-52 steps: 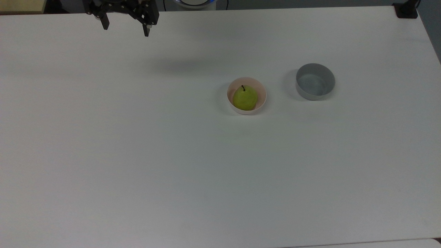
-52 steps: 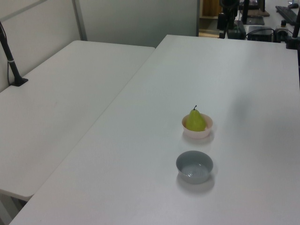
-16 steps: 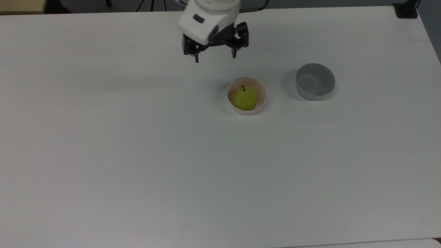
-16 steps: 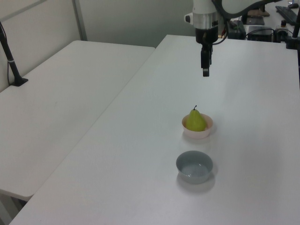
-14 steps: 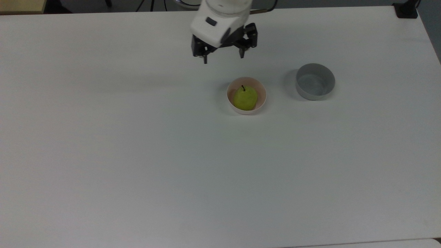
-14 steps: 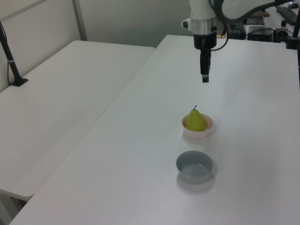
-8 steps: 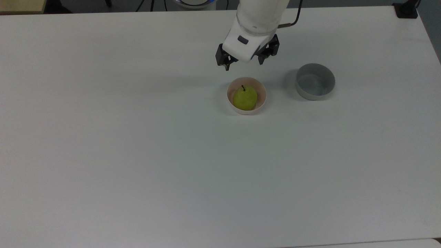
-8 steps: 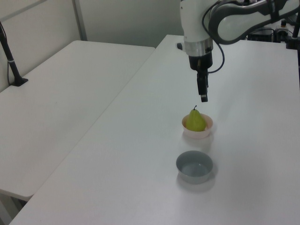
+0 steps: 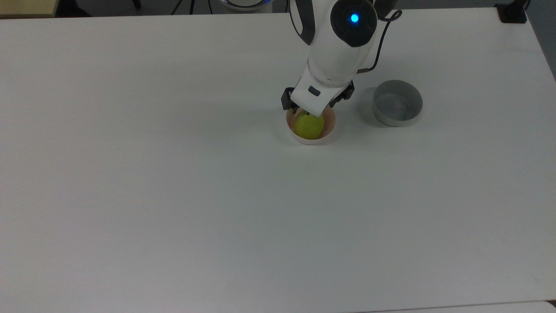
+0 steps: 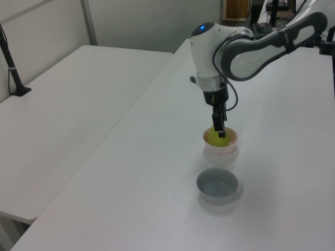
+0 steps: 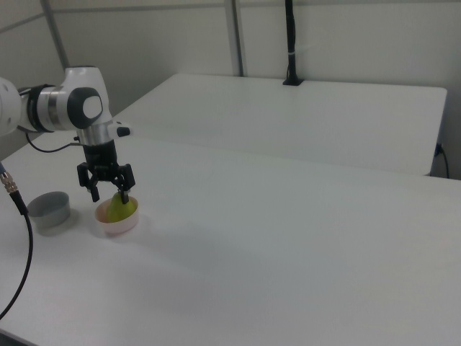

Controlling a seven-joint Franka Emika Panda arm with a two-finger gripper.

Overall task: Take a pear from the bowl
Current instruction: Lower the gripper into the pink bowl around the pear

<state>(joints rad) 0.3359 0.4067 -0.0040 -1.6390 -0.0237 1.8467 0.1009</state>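
A white robot arm reached down over a white table [image 9: 173, 195]. Its gripper [image 11: 109, 192] hung just above a pink bowl [image 9: 328, 130], fingers spread wide and holding nothing. In the right view the two dark fingers [image 11: 125, 193] stood either side of the top of the pear [image 11: 118, 209], apart from it, one toward the right view's left and one toward its right.

The pear sat inside the bowl, yellow-green and upright as far as could be told, its upper part hidden by the gripper in the top view. A gray bowl [image 9: 397, 103], empty, stood near the pink one, on the top view's right.

The step in hand looked like the last descent before the grasp. To do it well, the gripper would probably need to stay centred on the pear and lower until the fingers reached the widest part of the fruit, but stop short of the bowl's rim. Closing gently seemed wise, since a rounded pear could slip or tip the light bowl. A straight lift would then clear the bowl.
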